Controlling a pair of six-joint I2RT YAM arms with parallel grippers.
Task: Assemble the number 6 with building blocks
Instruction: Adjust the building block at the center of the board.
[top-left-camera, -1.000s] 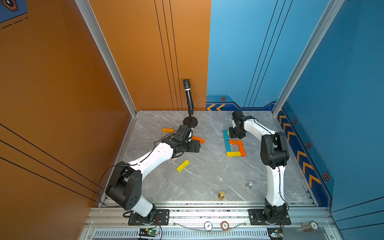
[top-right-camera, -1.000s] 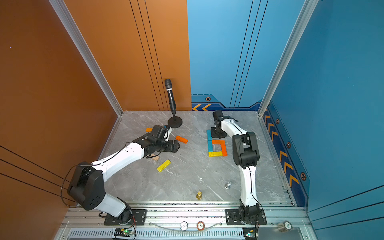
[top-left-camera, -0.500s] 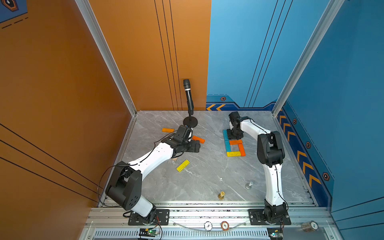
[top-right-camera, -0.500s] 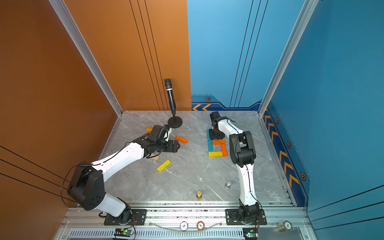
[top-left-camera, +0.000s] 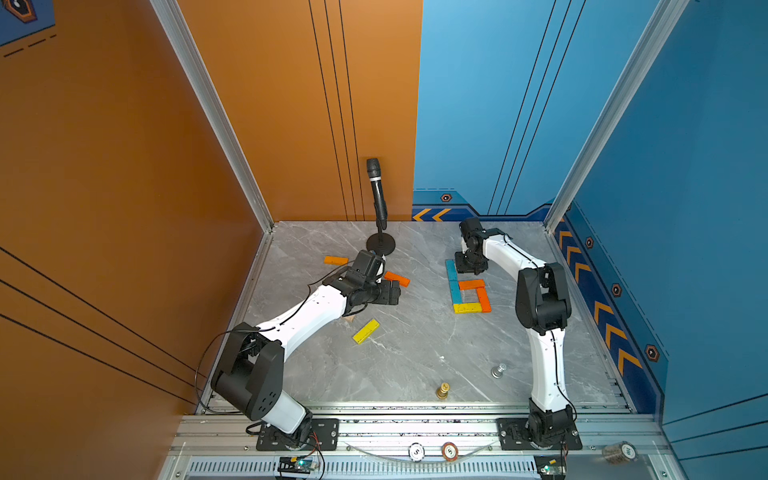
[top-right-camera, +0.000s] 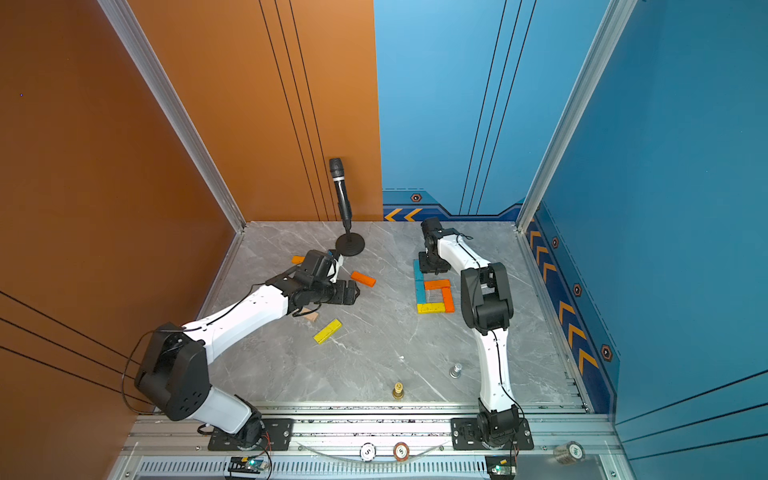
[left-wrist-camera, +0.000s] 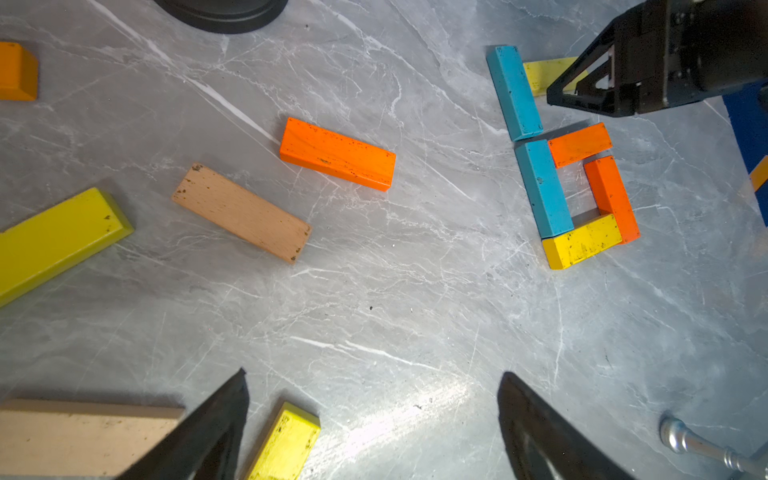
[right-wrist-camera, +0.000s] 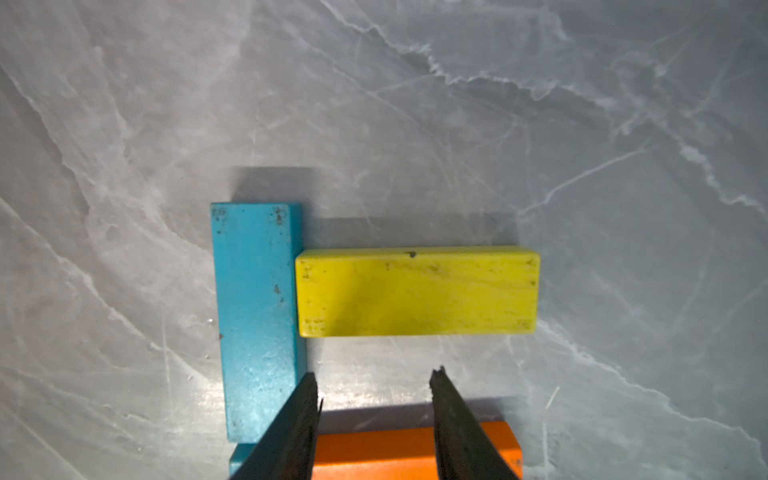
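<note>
Left wrist view shows the left hand (left-wrist-camera: 374, 372) spread wide and empty above the veined grey marble-look worktop (left-wrist-camera: 415, 311). Scuffed flat wooden building blocks (left-wrist-camera: 337, 153) lie loose before it, a yellow block (left-wrist-camera: 58, 237) cut off by the frame, a tan block (left-wrist-camera: 241, 212) unpainted. Further right, blue, orange and yellow blocks close a rectangle (left-wrist-camera: 544, 187). At its far end the right hand (right-wrist-camera: 374, 372), fingers slightly parted and empty, hovers beside a yellow bar (right-wrist-camera: 417, 293) touching the far blue block (right-wrist-camera: 255, 291); the hand hides this bar in both top views.

Both top views are looking steeply down from high, sharing the whole table (top-left-camera: 415, 353). Wrist cameras are facing it closely, sharing the far blue block (left-wrist-camera: 514, 91).
</note>
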